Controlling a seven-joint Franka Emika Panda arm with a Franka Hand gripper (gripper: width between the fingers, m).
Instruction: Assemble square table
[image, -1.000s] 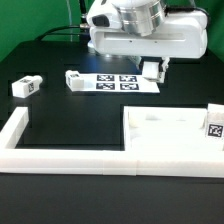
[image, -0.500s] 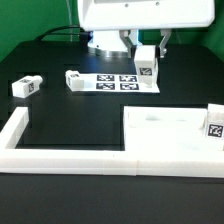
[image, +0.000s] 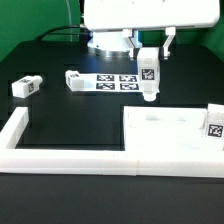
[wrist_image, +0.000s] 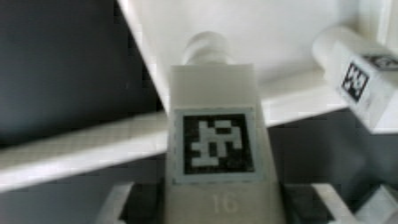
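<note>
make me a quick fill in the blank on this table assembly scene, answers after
1. The gripper is shut on one white ____ that bears a tag.
2. On the exterior view's left, ____ loose legs lie on the black table.
3. The marker board shows ____ tags.
4. The tabletop lies toward the exterior view's ____.
Missing words: leg; two; four; right.

Black table (image: 70, 120), perhaps green wall (image: 18, 25) behind
</note>
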